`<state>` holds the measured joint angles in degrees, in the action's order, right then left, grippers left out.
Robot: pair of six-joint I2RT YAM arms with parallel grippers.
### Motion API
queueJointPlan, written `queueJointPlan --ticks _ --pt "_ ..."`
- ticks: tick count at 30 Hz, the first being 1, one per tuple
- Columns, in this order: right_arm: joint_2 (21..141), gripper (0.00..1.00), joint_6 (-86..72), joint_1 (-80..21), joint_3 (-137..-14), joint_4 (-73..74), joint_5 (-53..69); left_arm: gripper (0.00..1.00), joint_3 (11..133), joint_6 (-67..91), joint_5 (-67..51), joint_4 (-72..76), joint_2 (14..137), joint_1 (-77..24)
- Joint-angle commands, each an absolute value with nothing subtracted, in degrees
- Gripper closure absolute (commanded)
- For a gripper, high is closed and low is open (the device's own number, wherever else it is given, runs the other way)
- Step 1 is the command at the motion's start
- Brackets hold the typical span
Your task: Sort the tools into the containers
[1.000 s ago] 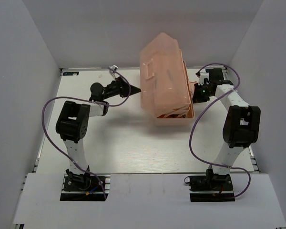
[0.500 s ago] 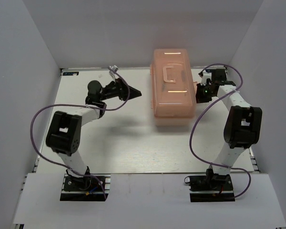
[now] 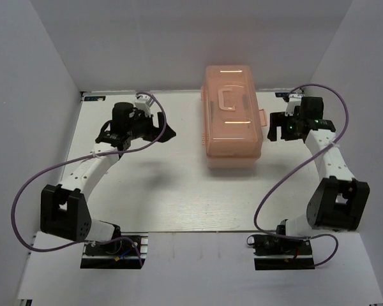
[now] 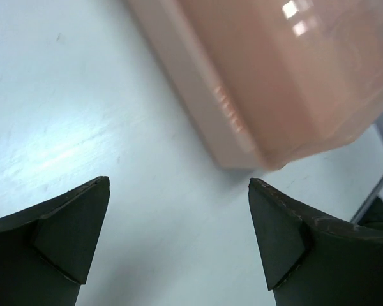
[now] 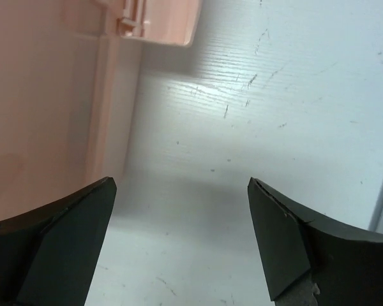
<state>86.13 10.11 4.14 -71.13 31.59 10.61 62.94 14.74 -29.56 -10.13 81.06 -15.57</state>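
The peach-pink translucent toolbox (image 3: 233, 124) stands at the back middle of the table with its lid down, handle (image 3: 228, 100) on top and latch (image 3: 263, 118) on its right side. Its containers and the tools are hidden under the lid. My left gripper (image 3: 165, 128) hangs open a short way left of the box, nothing between its fingers; in the left wrist view (image 4: 179, 183) a corner of the box (image 4: 287, 76) lies ahead. My right gripper (image 3: 271, 126) is open just right of the box, empty, with the box wall (image 5: 51, 95) and latch (image 5: 159, 22) beside it.
White walls enclose the table (image 3: 172, 191) on the left, back and right. Purple cables loop from both arms over the table. The two arm bases sit at the near edge.
The toolbox lid has swung down from tilted open to shut. Both grippers have opened. The left arm has drawn back to the left, the right arm to the right.
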Motion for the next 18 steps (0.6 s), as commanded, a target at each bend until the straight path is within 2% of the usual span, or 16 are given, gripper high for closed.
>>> queueJointPlan --ticks 1,5,11,18 --pt "78.7 0.1 11.4 4.2 -66.5 31.9 11.6 0.0 58.6 8.9 -21.4 -17.5 75.3 -15.6" --pt "66.9 0.1 8.5 4.0 -59.0 28.8 14.5 0.0 57.0 6.6 -17.9 -20.0 73.3 -15.6" --pt "55.5 0.1 1.4 4.1 -48.0 23.0 20.2 0.0 55.4 6.1 -15.2 -20.0 70.1 -15.6" --pt "49.7 0.1 3.2 4.4 -41.2 19.1 26.2 0.0 55.4 6.1 -14.0 -20.0 69.5 -15.6"
